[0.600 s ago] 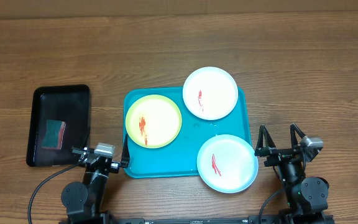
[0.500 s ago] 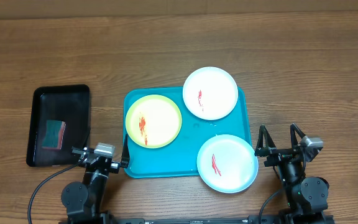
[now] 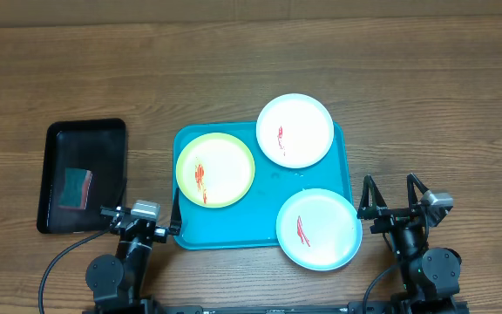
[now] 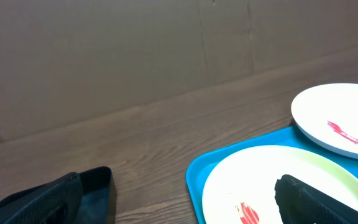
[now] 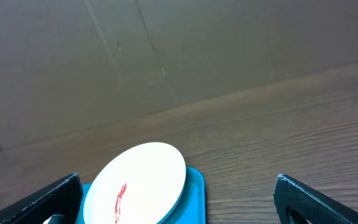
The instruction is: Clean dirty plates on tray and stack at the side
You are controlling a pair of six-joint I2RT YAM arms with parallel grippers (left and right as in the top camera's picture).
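Observation:
A turquoise tray (image 3: 271,186) lies mid-table with three plates on it, each smeared red. The pale yellow-green plate (image 3: 215,169) sits at its left, one white plate (image 3: 295,130) overhangs the far rim, and another white plate (image 3: 319,229) overhangs the near right corner. My left gripper (image 3: 140,209) is open near the tray's front left corner, touching nothing. My right gripper (image 3: 390,194) is open over bare wood right of the tray. The left wrist view has the yellow-green plate (image 4: 260,180) between open fingers (image 4: 316,199). The right wrist view shows the far white plate (image 5: 138,180).
A smaller black tray (image 3: 85,139) lies left of the turquoise tray and holds a green and red sponge (image 3: 78,186). Its corner (image 4: 98,183) appears in the left wrist view. Brown wooden table runs all around, and a cardboard-coloured wall stands behind the far edge.

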